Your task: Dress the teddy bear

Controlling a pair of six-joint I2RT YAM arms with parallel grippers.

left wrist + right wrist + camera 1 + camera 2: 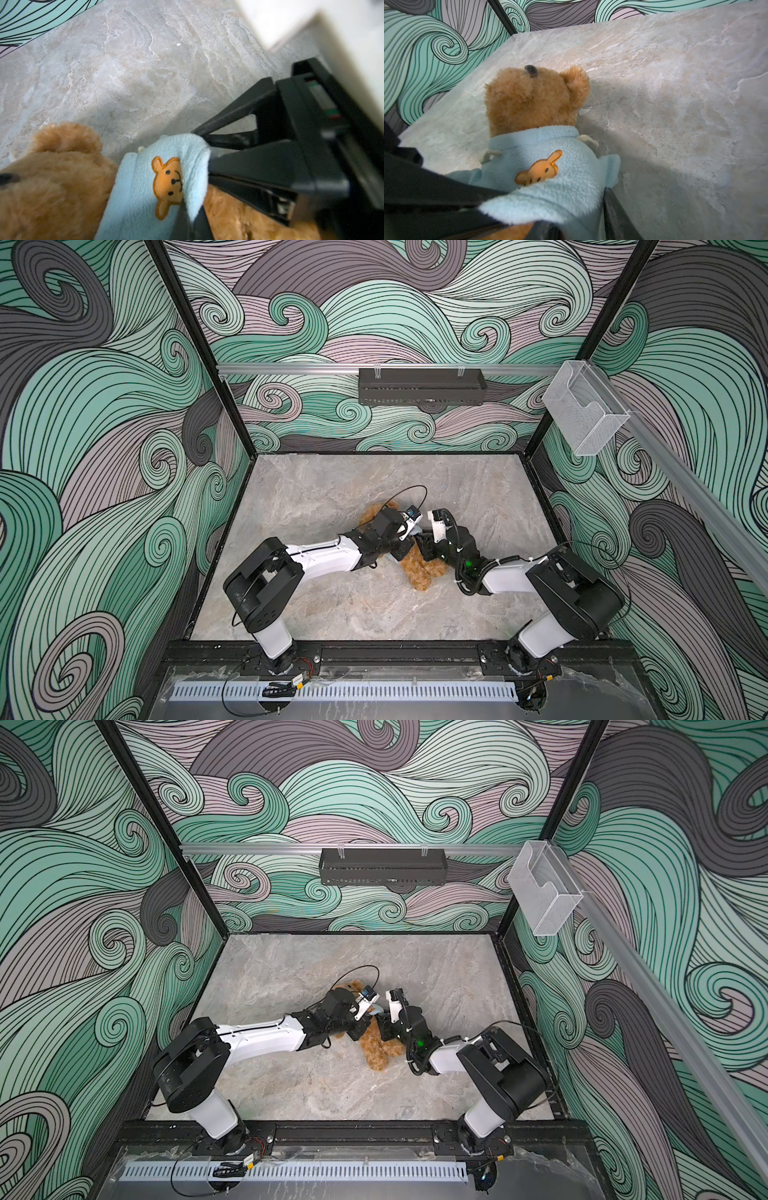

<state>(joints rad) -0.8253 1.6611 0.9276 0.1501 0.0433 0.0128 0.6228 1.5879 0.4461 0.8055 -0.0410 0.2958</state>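
While the teddy bear [529, 99] lies on the table [675, 83], a blue jacket [550, 166] covers its chest, patch [538, 172] upward. The left gripper [190, 226], right over the bear's belly, is clenched on a fold of the jacket's lower edge. Just beside it, the right gripper [202, 149] has its jaws apart with that edge between them; whether they press the cloth cannot be told. The bear's head lies beyond both grippers' tips.
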